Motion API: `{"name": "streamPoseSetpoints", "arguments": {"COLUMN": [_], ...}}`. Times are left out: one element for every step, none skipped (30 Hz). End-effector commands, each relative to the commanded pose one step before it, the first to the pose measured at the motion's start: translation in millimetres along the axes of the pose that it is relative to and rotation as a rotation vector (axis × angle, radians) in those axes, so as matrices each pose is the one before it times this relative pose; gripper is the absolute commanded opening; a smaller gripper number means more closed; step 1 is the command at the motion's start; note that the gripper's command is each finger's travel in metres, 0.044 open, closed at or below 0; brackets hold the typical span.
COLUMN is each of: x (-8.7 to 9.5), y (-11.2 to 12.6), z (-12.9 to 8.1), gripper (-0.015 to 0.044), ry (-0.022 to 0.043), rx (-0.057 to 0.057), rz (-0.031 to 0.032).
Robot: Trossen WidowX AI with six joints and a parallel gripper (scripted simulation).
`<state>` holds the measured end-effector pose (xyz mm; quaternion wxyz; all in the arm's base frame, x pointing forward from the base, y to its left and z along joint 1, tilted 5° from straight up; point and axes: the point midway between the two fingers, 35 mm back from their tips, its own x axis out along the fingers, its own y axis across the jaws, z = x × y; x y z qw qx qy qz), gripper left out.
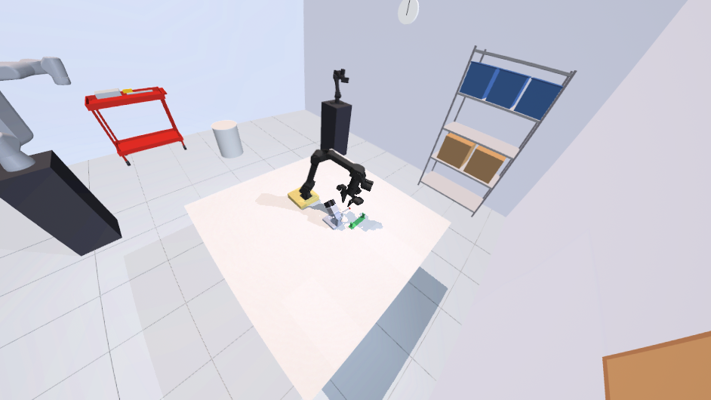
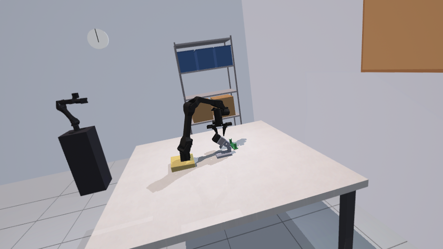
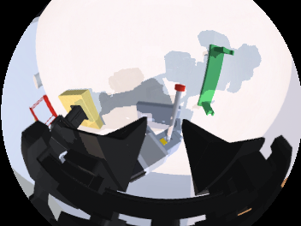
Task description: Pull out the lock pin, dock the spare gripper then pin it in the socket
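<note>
- Top view: the arm (image 1: 330, 164) rose from a yellow base (image 1: 303, 198) on the table (image 1: 308, 298) and bent down over the mount (image 1: 333, 219). The gripper (image 1: 352, 201) hung above the mount, touching nothing, its fingers partly apart with nothing between them. A dark spare gripper (image 1: 329, 204) sat tilted on the mount's upper end. A green rack (image 1: 356, 220) lay on the table just right of the mount. The pin was too small to make out clearly here
- Exterior view: the gripper (image 2: 219, 129) pointed straight down, just above the spare gripper (image 2: 216, 138), with a gap between them. The mount (image 2: 224, 151) leaned on its grey foot, and the rack (image 2: 233, 145) lay just behind it
- Wrist view: both fingers stood apart and held nothing. Between them showed the mount (image 3: 156, 113) and the grey pin (image 3: 177, 104) with its red head, standing through the mount. The rack (image 3: 211, 79) lay to the right, apart from the pin. The base (image 3: 80, 108) showed at left
</note>
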<state>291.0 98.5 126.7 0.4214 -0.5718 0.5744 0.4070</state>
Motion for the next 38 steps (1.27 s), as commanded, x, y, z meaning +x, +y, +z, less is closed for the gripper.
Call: {"name": "streamPoseSetpoints", "arguments": {"x": [-9.48,-2.47,-2.48,-2.50,-2.53,-1.92,6.37,0.00,0.00,0.00,0.00,0.00,0.00,0.00,0.00,0.00,0.00,0.00,0.00,0.00,0.00,0.00,0.00,0.00,0.00,0.00,0.00,0.00,0.00,0.00,0.00,0.00,0.00,0.00,0.00,0.00,0.00,0.00], "y": [0.22,0.35,0.35,0.35,0.35,0.26,0.16,0.00,0.00,0.00,0.00,0.00,0.00,0.00,0.00,0.00,0.00,0.00,0.00,0.00,0.00,0.00,0.00,0.00,0.00,0.00,0.00,0.00,0.00,0.00,0.00,0.00,0.00,0.00,0.00,0.00,0.00,0.00], "z": [4.21,0.84,0.83,0.82,0.81,0.62,-3.20,0.00,0.00,0.00,0.00,0.00,0.00,0.00,0.00,0.00,0.00,0.00,0.00,0.00,0.00,0.00,0.00,0.00,0.00,0.00,0.00,0.00,0.00,0.00,0.00,0.00,0.00,0.00,0.00,0.00,0.00,0.00], "gripper": [0.0200,0.0200,0.0200,0.0200,0.0200,0.0200,0.0226,0.0253,0.0279,0.0305,0.0331,0.0358,0.0384,0.0410,0.0436,0.0440,0.0440,0.0440,0.0440,0.0440,0.0440,0.0440,0.0440,0.0440,0.0440,0.0440,0.0440,0.0440,0.0440,0.0440,0.0440,0.0440,0.0440,0.0440,0.0440,0.0440,0.0440,0.0440], "ry": [-0.00124,0.00051,0.00049,0.00047,0.00045,0.00030,0.00134,0.00000,0.00000,0.00000,0.00000,0.00000,0.00000,0.00000,0.00000,0.00000,0.00000,0.00000,0.00000,0.00000,0.00000,0.00000,0.00000,0.00000,0.00000,0.00000,0.00000,0.00000,0.00000,0.00000,0.00000,0.00000,0.00000,0.00000,0.00000,0.00000,0.00000,0.00000], "rx": [0.0006,-0.0007,-0.0007,-0.0007,-0.0006,-0.0005,-0.0014,0.0000,0.0000,0.0000,0.0000,0.0000,0.0000,0.0000,0.0000,0.0000,0.0000,0.0000,0.0000,0.0000,0.0000,0.0000,0.0000,0.0000,0.0000,0.0000,0.0000,0.0000,0.0000,0.0000,0.0000,0.0000,0.0000,0.0000,0.0000,0.0000,0.0000,0.0000], "rz": [0.00009,-0.00007,-0.00011,-0.00015,-0.00019,-0.00020,-0.00098,0.00000,0.00000,0.00000,0.00000,0.00000,0.00000,0.00000,0.00000,0.00000,0.00000,0.00000,0.00000,0.00000,0.00000,0.00000,0.00000,0.00000,0.00000,0.00000,0.00000,0.00000,0.00000,0.00000,0.00000,0.00000,0.00000,0.00000,0.00000,0.00000,0.00000,0.00000]}}
